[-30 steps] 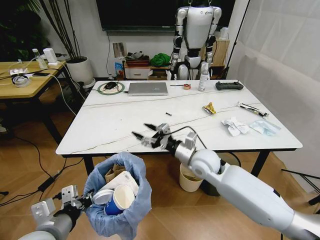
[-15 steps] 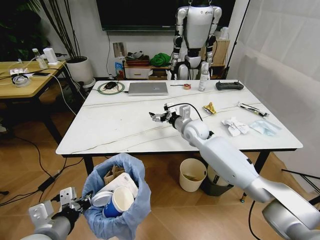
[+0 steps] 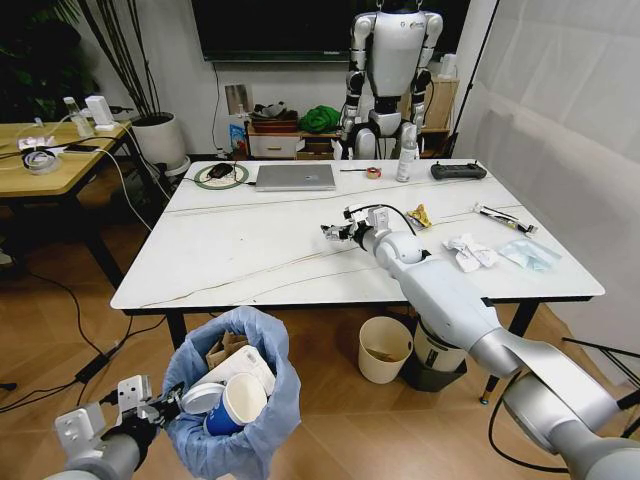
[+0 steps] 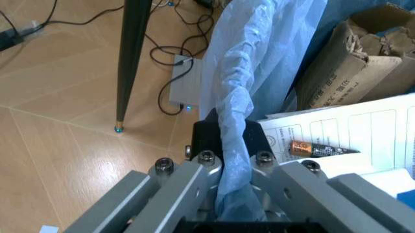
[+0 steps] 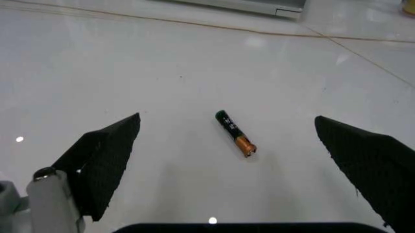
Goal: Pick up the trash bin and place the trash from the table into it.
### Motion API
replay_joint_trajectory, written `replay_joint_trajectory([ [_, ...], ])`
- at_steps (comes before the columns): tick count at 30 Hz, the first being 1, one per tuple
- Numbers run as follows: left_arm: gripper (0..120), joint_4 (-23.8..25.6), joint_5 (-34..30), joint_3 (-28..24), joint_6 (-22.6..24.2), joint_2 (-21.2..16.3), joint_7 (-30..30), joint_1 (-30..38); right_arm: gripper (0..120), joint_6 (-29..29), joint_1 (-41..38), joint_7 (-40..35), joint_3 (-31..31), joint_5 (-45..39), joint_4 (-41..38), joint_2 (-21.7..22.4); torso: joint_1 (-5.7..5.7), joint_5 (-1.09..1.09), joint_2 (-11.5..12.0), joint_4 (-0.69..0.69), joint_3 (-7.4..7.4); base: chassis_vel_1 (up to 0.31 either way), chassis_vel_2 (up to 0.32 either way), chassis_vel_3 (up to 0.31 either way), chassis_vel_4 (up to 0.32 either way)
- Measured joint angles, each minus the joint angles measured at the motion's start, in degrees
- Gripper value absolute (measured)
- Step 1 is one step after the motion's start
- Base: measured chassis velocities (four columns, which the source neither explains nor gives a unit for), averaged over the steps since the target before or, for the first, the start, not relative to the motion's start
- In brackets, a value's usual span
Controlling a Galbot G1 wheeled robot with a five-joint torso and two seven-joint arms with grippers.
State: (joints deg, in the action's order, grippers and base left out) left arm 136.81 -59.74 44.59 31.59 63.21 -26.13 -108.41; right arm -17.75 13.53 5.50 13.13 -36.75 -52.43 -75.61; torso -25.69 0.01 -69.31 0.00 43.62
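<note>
R gripper [image 5: 227, 145] spread over small cylindrical battery [image 5: 234, 133] on glossy table [image 5: 129, 63].

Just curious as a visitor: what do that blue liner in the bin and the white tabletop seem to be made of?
The trash bin liner looks like thin translucent plastic film: it crinkles and bunches where the left gripper pinches it. The table top looks like glossy marble-look stone or laminate: white, thin veins, lamp reflections; which one is unclear.

Right arm reaching out over the counter

My right gripper [image 3: 337, 232] has swung from the near edge of the counter [image 3: 240, 250] toward its middle, fingers [image 5: 107, 155] spread wide above a small battery [image 5: 234, 133], arm stretched out further than before
</note>
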Motion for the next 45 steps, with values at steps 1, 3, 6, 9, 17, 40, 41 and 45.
replay_joint_trajectory([
  [1, 0, 0.07, 0.03, 0.01, -0.01, 0.03, 0.01, -0.04, 99, 0.02, -0.26, 0.01, -0.04, 0.25, 0.74, -0.31, 0.00, -0.01, 0.00, 0.00, 0.00, 0.000, 0.000, 0.000, 0.000],
  [3, 0, 0.13, 0.07, 0.02, -0.02, 0.08, 0.01, -0.08, 98, 0.06, -0.46, 0.02, -0.03, 0.68, 1.40, -0.61, 0.00, -0.01, 0.00, 0.01, 0.00, 0.000, 0.000, 0.000, 0.000],
  [6, 0, 0.18, 0.09, 0.05, -0.04, 0.16, 0.02, -0.12, 97, 0.24, -0.63, 0.16, 0.02, 1.52, 2.49, -1.01, 0.00, -0.01, 0.00, 0.01, 0.00, 0.000, 0.000, 0.000, 0.000],
  [9, 0, 0.25, 0.18, 0.16, -0.12, 0.21, 0.09, -0.31, 90, 0.41, -0.74, 0.23, -0.05, 2.50, 4.32, -1.69, 0.00, -0.01, 0.00, 0.01, 0.00, 0.000, 0.000, 0.000, 0.000],
  [17, 0, 0.34, 0.16, 0.31, -0.17, 0.10, 0.14, -0.29, 59, 0.69, -0.59, 0.14, -0.28, 3.32, 5.16, -1.72, 0.00, -0.01, 0.00, 0.01, 0.00, 0.000, 0.000, 0.000, 0.000],
  [40, 0, -0.31, 0.05, -0.11, -0.29, -0.03, 0.16, 0.33, 0, 0.48, 1.88, 0.08, 2.07, -3.27, -6.41, 1.49, -0.01, -0.01, 0.00, 0.01, 0.00, 0.000, 0.000, 0.000, 0.000],
  [41, 0, -0.32, 0.05, -0.11, -0.29, -0.03, 0.16, 0.33, 0, 0.44, 2.06, 0.12, 2.23, -3.83, -7.25, 1.78, -0.01, -0.01, 0.00, 0.02, 0.00, 0.000, 0.000, 0.000, 0.000],
  [45, 0, -0.47, 0.06, -0.15, -0.29, 0.07, 0.20, 0.43, 0, -0.43, 6.41, 0.76, 5.66, -12.22, -24.51, 7.87, 0.00, -0.01, -0.01, 0.02, -0.01, 0.000, 0.000, 0.000, 0.000],
])
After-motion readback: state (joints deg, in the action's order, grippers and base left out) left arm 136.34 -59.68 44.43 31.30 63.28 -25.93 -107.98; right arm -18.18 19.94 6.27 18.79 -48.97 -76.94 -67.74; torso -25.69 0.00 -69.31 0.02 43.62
